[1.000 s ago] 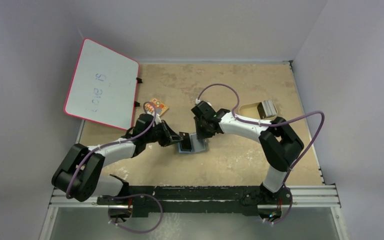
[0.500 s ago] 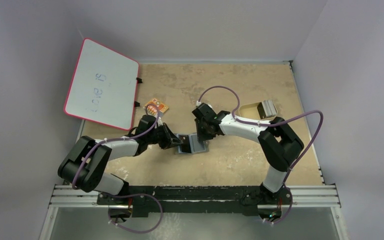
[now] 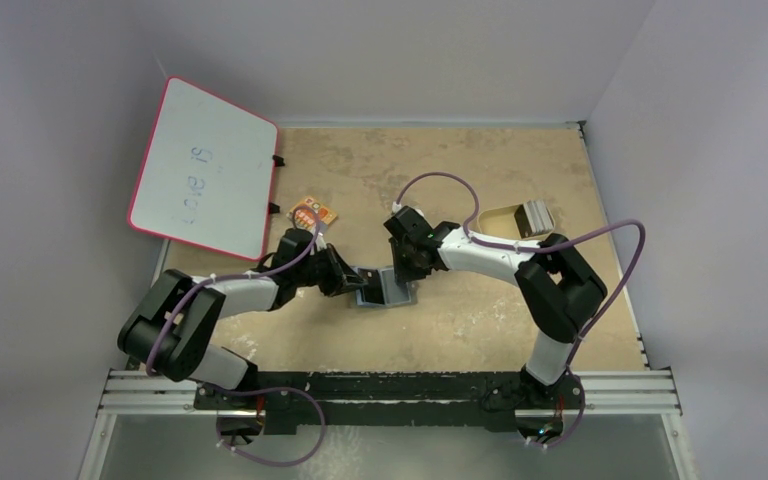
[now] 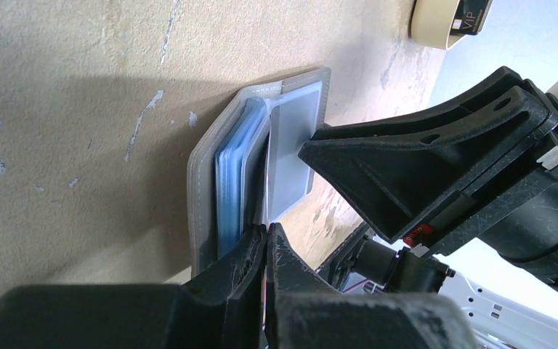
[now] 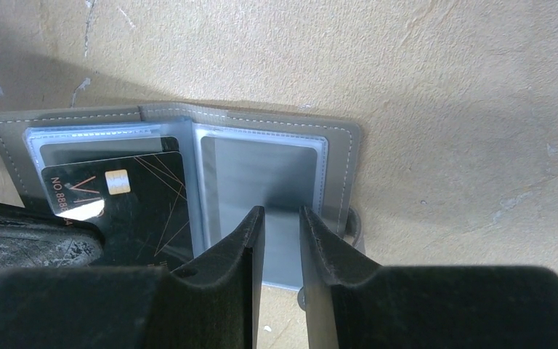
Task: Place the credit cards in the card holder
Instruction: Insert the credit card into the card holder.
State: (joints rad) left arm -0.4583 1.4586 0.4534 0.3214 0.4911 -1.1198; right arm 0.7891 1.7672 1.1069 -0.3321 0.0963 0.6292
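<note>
The card holder (image 3: 386,291) lies open on the table, grey outside with light blue clear pockets (image 4: 229,174). My left gripper (image 4: 266,231) is shut on the edge of a black VIP credit card (image 5: 142,200), which sits partly inside the holder's left pocket. My right gripper (image 5: 282,212) is slightly open and rests on the holder's right half (image 5: 261,163), where an empty clear pocket shows. In the top view the left gripper (image 3: 350,282) and the right gripper (image 3: 405,272) flank the holder.
A tan oblong tray (image 3: 516,218) with more cards stands at the right back and also shows in the left wrist view (image 4: 447,18). A small orange packet (image 3: 313,211) lies behind the left arm. A pink-framed whiteboard (image 3: 205,168) leans at the left back.
The left arm's elbow has swung up and in, and the left gripper with the black card has shifted slightly at the holder. The right gripper has stayed on the holder.
</note>
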